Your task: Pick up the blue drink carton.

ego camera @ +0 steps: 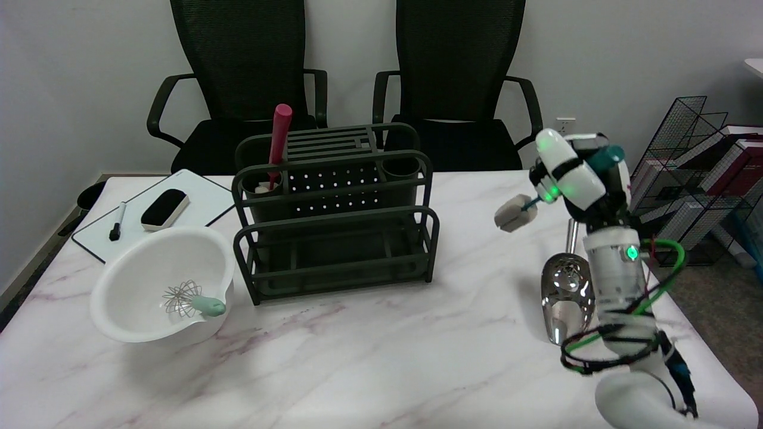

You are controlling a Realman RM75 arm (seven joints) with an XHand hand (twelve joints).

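No blue drink carton shows anywhere in the head view. My right arm (614, 274) rises folded from the lower right corner, with its elbow (569, 170) up near the table's right edge. The hand itself is in the picture, its fingers closed on the handle of a sponge brush. The arm hides part of the table's right side behind it.
A dark green dish rack (334, 208) stands mid-table with a red utensil (279, 140) in its cup. A white bowl (128, 298) holding a whisk (191, 300) sits front left, a whiteboard (197, 199) with eraser and marker behind it. A metal scoop (566, 292) lies by the arm, and a beige sponge brush (515, 213) is held in its hand.
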